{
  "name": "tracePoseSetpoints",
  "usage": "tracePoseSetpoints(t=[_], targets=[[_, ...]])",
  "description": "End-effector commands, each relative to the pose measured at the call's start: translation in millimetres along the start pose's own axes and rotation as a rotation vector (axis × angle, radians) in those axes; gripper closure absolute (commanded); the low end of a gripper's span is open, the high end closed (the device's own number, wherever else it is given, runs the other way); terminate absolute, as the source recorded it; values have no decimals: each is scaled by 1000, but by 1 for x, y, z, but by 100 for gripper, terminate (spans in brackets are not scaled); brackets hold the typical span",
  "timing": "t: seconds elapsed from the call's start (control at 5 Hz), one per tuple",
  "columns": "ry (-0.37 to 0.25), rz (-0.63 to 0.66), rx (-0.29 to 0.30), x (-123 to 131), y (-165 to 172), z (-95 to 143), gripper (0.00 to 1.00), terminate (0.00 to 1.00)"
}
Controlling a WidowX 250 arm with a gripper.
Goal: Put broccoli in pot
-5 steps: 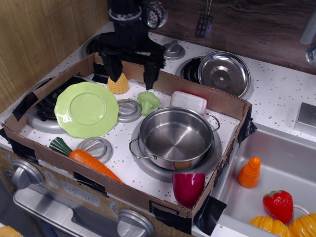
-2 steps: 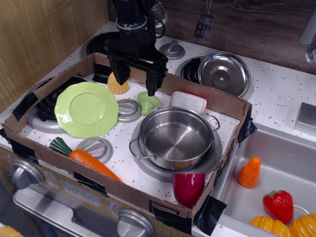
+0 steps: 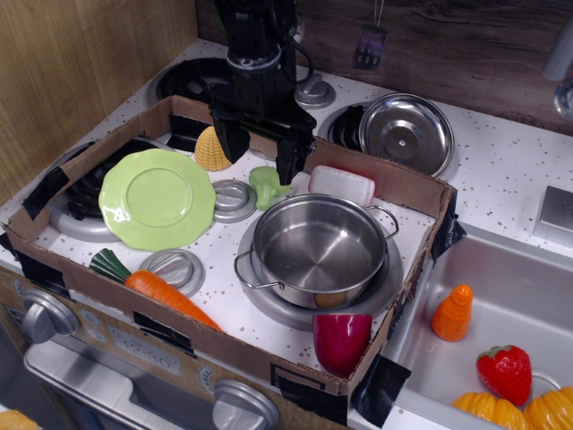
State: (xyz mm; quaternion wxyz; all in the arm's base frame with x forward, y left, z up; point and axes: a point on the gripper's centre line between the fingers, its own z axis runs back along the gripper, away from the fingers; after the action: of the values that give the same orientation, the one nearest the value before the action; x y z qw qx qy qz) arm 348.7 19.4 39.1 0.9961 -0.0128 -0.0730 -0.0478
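Observation.image view shows my claw (image 3: 260, 154) open, fingers straddling the broccoli (image 3: 267, 185) that lies on the counter just behind the pot (image 3: 318, 248); I judge its right finger, close to the white block (image 3: 341, 185), may snag it and spoil the grasp.

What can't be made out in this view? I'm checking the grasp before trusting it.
- Broccoli: its right side is hidden behind a gripper finger, so contact cannot be told.
- Gripper: the upper arm is cut off by the top edge.
- Pot: the far handle is partly hidden by the rim.
- Pumpkin: cut off by the bottom edge.
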Motion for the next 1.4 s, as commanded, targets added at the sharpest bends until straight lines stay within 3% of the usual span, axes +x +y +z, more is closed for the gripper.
tracePoseSetpoints(t=[0.0, 0.4, 0.6, 1.2], targets=[[-37, -11, -7, 11, 6, -1, 0, 0], [-51, -49, -24, 15, 14, -12, 0, 0], [-48, -47, -31, 14, 15, -15, 100, 0], [-33, -9, 16, 6, 11, 20, 100, 0]])
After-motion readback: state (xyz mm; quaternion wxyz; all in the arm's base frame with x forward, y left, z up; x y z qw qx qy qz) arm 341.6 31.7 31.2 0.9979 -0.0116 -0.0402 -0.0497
